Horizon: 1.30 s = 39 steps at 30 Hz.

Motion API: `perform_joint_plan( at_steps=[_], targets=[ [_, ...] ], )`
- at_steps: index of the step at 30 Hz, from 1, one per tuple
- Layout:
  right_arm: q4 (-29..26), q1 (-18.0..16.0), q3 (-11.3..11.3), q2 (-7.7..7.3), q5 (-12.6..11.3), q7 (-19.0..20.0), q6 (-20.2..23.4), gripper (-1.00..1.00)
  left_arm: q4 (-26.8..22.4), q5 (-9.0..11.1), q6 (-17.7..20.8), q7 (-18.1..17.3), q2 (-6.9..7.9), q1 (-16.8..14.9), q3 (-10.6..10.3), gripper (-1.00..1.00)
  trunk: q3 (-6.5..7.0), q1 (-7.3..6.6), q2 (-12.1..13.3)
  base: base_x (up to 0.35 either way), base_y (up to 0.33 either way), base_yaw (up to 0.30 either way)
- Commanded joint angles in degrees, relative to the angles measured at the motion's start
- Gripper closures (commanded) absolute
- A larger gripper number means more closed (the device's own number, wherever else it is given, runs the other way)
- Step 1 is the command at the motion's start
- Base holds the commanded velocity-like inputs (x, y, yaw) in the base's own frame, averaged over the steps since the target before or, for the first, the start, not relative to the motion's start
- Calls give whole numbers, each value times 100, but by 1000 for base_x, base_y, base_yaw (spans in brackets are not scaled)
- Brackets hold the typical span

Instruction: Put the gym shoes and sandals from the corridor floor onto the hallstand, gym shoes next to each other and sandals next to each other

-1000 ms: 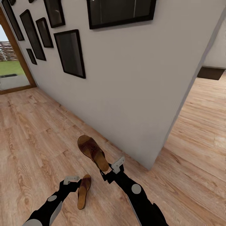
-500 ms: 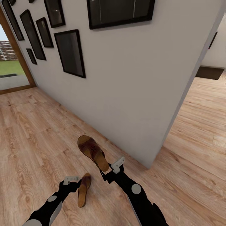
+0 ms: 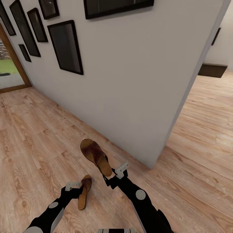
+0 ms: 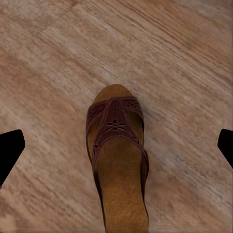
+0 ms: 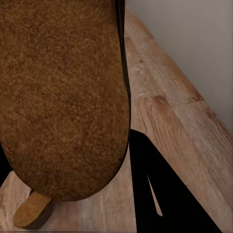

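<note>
The left hand (image 3: 73,185), wide open and empty, hangs over the floor sandal (image 3: 83,192) at lower centre, whose long axis points away from it, while the right hand (image 3: 121,169) grips the other sandal (image 3: 95,155).

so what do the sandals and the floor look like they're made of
Sandals: the strap looks like dark brown leather with punched cut-out patterns; the footbed looks like tan suede or cork, matte and grainy, hard to say which. Floor: light wood planks, or a laminate imitation, with visible grain and plank seams and a low sheen.
</note>
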Motion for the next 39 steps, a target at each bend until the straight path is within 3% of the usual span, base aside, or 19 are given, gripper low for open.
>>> perform_joint_plan(
  at_steps=[1, 28, 39],
  targets=[
    [-11, -1, -5, 2, 16, 16, 37, 100, 6, -7, -13, -46, -3, -3, 37, -100, -37, 1, -4, 0, 0, -4],
    [-11, -1, -5, 2, 10, 16, 38, 100, -102, 2, -102, -23, -35, 91, 18, -100, -881, 71, -40, 0, 0, 0],
    [-17, -1, -4, 2, 9, 16, 38, 100, -111, -8, -121, 285, -276, -96, 11, -100, -1225, 99, -55, 0, 0, 0]
  ],
)
